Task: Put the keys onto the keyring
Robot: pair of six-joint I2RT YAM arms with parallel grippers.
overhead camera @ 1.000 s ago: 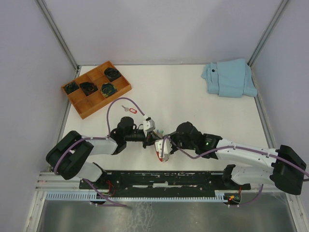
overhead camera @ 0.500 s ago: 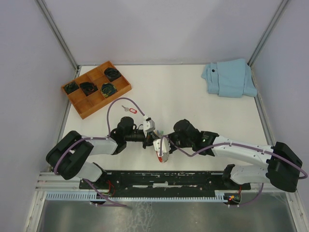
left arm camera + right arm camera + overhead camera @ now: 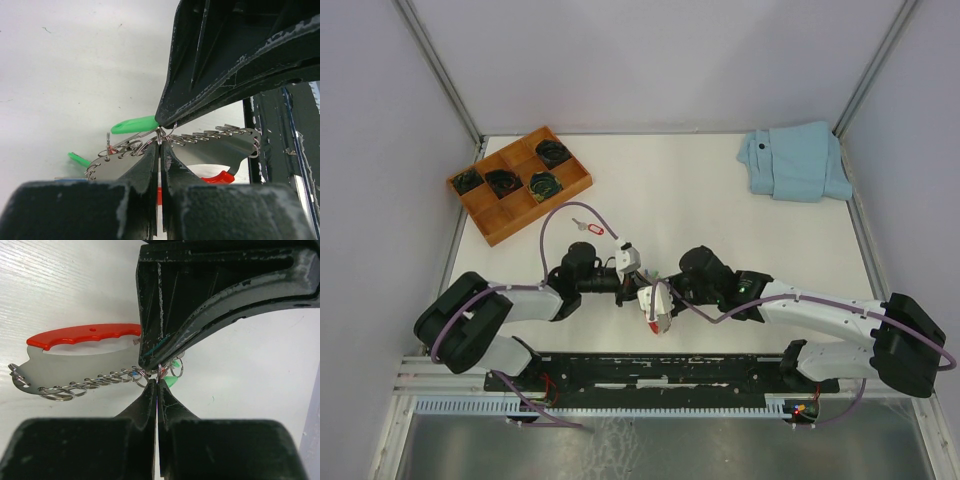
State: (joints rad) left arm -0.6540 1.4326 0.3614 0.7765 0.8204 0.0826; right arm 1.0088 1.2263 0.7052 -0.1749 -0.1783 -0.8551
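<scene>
My two grippers meet tip to tip just in front of the arm bases. The keyring (image 3: 220, 147) is a thin metal plate with a red curved band (image 3: 85, 335) and a row of small rings (image 3: 95, 384). My left gripper (image 3: 160, 150) is shut on one small ring at the plate's edge. From the other side, my right gripper (image 3: 158, 387) is shut on the same cluster of rings. A key with a green tag (image 3: 135, 124) hangs right at that pinch point. A key with a red tag (image 3: 590, 228) lies alone on the table further back.
A wooden tray (image 3: 535, 215) with dark coiled items stands at the back left. A folded light-blue cloth (image 3: 795, 160) lies at the back right. The black rail (image 3: 660, 370) of the arm bases runs just on the near side of the grippers.
My right gripper has closed onto the rings and its arm has shifted a little to the left. The left gripper has stayed shut in place.
</scene>
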